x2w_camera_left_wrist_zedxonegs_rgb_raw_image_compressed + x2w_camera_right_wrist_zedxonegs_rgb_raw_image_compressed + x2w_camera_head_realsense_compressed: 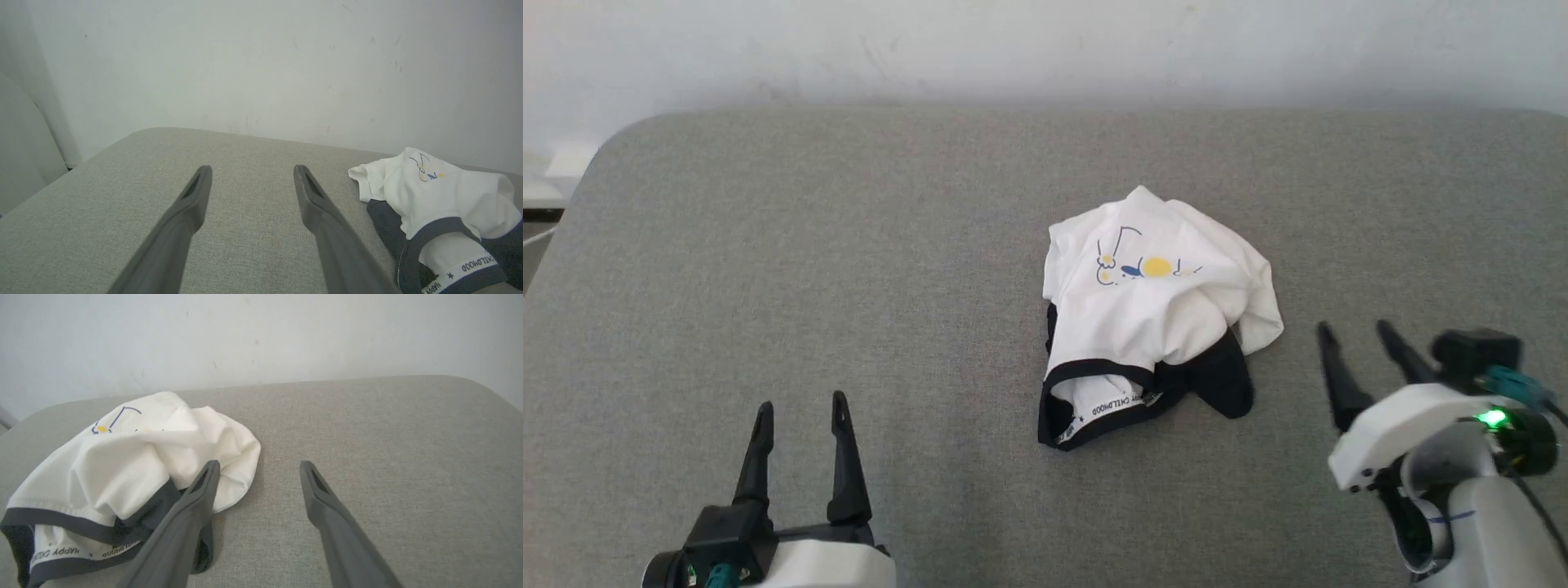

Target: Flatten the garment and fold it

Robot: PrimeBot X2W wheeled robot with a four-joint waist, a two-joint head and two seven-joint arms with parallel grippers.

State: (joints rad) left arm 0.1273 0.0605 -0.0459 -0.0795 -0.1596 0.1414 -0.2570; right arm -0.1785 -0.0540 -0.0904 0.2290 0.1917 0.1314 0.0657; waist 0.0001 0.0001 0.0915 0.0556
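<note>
At the middle of the grey pad (849, 245), shirt (1152, 310) lies crumpled, right tool (1355, 326) open and empty just beside it, left tool (801, 402) open, well apart; risk: a pinch into the bunch grabs several layers, so it drags as a lump, not flattening.

text: HAPPY CHILDHOOD — repeated | on: neck tape (1112, 406) — garment (1152, 318)

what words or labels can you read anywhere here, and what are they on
"HAPPY CHILDHOOD", repeated with a small star between: on the white neck tape inside the black collar of the garment.
The chest print is a cartoon drawing in blue and yellow with no readable letters.
</note>
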